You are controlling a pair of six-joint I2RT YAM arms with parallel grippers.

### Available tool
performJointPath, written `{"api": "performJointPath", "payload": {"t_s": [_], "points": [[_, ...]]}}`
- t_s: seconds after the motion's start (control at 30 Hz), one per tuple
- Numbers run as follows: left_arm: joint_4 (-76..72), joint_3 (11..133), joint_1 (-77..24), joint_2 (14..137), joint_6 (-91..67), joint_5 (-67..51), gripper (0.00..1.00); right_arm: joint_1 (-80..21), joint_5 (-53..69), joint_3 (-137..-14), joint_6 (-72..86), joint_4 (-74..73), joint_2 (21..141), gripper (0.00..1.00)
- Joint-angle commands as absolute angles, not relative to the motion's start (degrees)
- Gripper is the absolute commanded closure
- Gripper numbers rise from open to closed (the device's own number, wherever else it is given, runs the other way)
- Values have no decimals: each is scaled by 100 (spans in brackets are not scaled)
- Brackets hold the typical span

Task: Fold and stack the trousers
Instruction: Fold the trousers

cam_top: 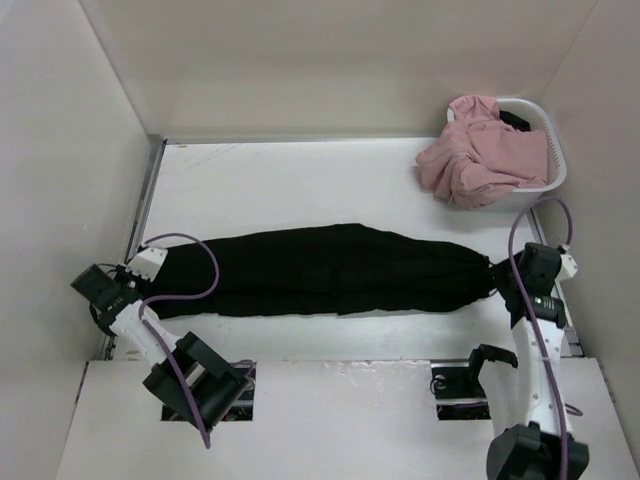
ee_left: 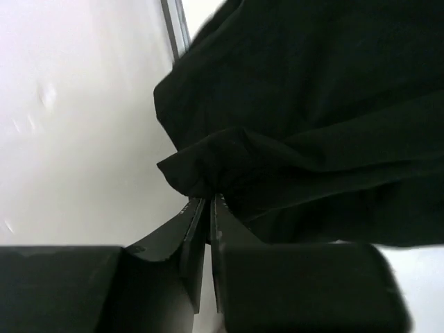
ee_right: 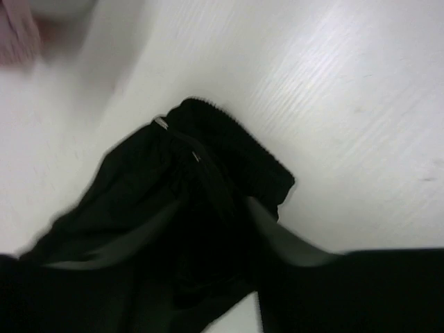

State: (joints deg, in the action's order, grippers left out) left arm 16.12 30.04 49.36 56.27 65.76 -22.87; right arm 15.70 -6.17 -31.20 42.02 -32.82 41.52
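The black trousers (cam_top: pixel 340 270) lie stretched out long across the table, pulled to a point at the right end. My left gripper (cam_top: pixel 160 262) is at their left end. In the left wrist view its jaws (ee_left: pixel 208 200) are shut on a bunched fold of the black cloth (ee_left: pixel 312 104). My right gripper (cam_top: pixel 497 272) is at their right end. In the right wrist view it (ee_right: pixel 211 198) is opening around a thick bunch of the trousers (ee_right: pixel 236 152), whose ribbed band sticks out past the fingers. The drawstring cannot be made out.
A white basket (cam_top: pixel 556 165) holding pink clothes (cam_top: pixel 480 152) stands at the back right, and the pink cloth hangs over its front rim. White walls close in the table on the left, back and right. A metal rail (cam_top: pixel 145 205) runs along the left edge.
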Motion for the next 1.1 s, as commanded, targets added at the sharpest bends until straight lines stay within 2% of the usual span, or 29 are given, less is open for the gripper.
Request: {"api": "performJointPath", "payload": {"t_s": [0.0, 0.07, 0.23, 0.33, 0.4, 0.47, 0.6, 0.7, 0.8, 0.87, 0.93, 1.07], "points": [[2152, 3198, 5601, 5633, 7426, -2943, 93, 1894, -1439, -3374, 4464, -3664, 3447, 46], [2311, 3313, 5936, 5748, 7549, -3137, 84, 1947, -1704, -3611, 4596, -3840, 3323, 29], [2521, 3559, 6095, 5862, 7708, -3217, 63, 1746, -1863, -4156, 4544, -3578, 3182, 24], [3048, 3919, 5912, 5836, 7822, -3304, 47, 852, -1522, -4438, 4142, -3174, 3557, 19], [3444, 4147, 5535, 5810, 7875, -3287, 40, -87, -1407, -4605, 3929, -3129, 4102, 18], [3708, 4341, 5148, 5801, 7849, -3200, 38, -1081, -1555, -4641, 3920, -3085, 4673, 23], [4025, 4701, 4707, 5923, 7691, -3138, 39, -2112, -1986, -4623, 4253, -2752, 5702, 49], [4472, 5070, 4680, 6116, 7848, -3147, 47, -2289, -1811, -4571, 4499, -2331, 6186, 61], [5140, 5597, 4847, 6450, 8147, -3225, 52, -2289, -1574, -4439, 4684, -2119, 6564, 63], [5238, 5748, 4839, 6582, 8017, -3383, 47, -2289, -1398, -4307, 4728, -2057, 6836, 67], [5003, 5574, 4393, 6609, 7657, -3367, 43, -2289, -1240, -4149, 4772, -2048, 7092, 74], [3363, 4468, 3127, 6881, 7076, -1991, 43, -2298, -1089, -3851, 5096, -2459, 7173, 91]]}}
